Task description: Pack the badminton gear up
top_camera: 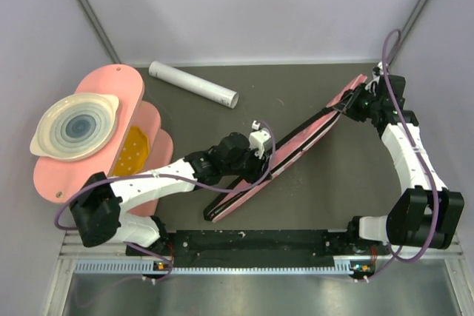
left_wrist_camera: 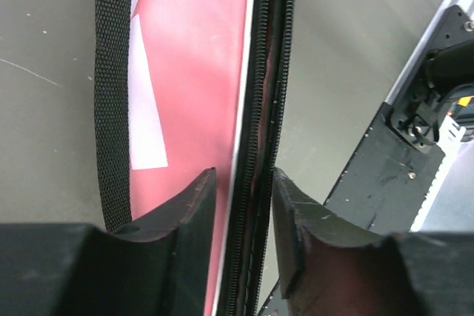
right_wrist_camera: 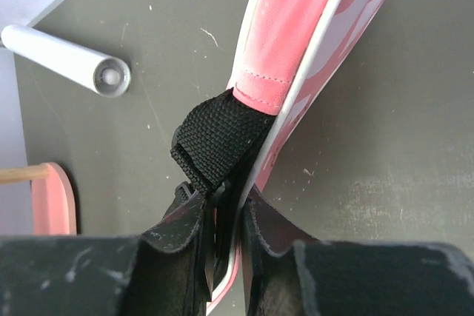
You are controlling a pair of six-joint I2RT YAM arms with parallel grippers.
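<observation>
- boards (top_camera: pixel 118 79) with a dish (top_camera: pixel 74 127) on top, far left. Not gear, and only the right arm is well apart from them. An amber patch (top_camera: pixel 133 149) between the boards is too unclear to name.

- tube (top_camera: pixel 192 83): lies flat at the back of the table (top_camera: pixel 318 205), well apart from the bag. Not yet packed. Its contents cannot be seen.

- left gripper (left_wrist_camera: pixel 244 179): partway open, jaws straddling the bag's zip (left_wrist_camera: pixel 268 109) edge about mid-length. The fingers (left_wrist_camera: pixel 185 209) sit just beside the edge on either side; cannot tell whether they actually pinch it. Likely reason for the placing: to steady or work the zip line while the far end is held.

- bag (top_camera: pixel 304 138): stands on its long edge with the zip edge up, running diagonally from near centre to back right. Standing it up presumably keeps the zip reachable from above. No slider found in any view, so cannot tell how much of the zip is closed. Part of its near half is behind the left arm in the top view.

- right gripper (right_wrist_camera: pixel 226 209): nearly closed, pinching the bag's back-right end at the black strap (right_wrist_camera: pixel 218 142) loop. Judged purpose: to anchor that end so the bag stands upright and taut.

- hidden: rackets and shuttlecocks appear in no view. Possibly inside the bag, unconfirmed.
</observation>
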